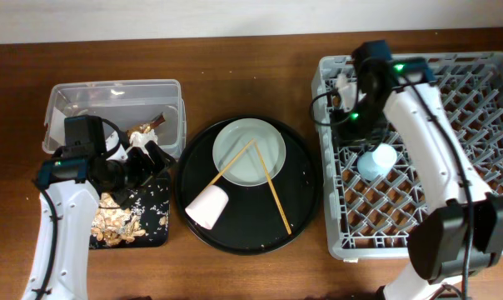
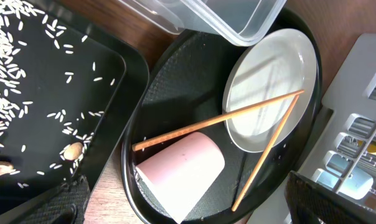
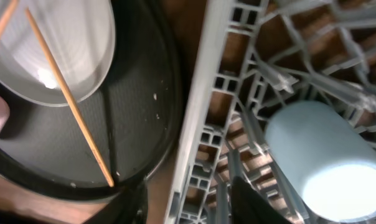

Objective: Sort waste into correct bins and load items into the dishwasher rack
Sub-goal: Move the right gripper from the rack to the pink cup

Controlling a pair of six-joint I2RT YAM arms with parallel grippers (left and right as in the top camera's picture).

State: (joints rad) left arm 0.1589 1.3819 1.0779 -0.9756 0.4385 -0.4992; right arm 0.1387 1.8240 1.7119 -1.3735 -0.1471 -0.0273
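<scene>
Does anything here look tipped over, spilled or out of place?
Yes. The pink cup lies on its side on the round tray. Two chopsticks lie splayed across the plate. Rice grains are scattered over the small black tray.

free: table (image 1: 251, 67) beyond round tray (image 1: 301, 200) | obstacle: chopsticks (image 1: 272, 190) lying across plate (image 1: 271, 148)
</scene>
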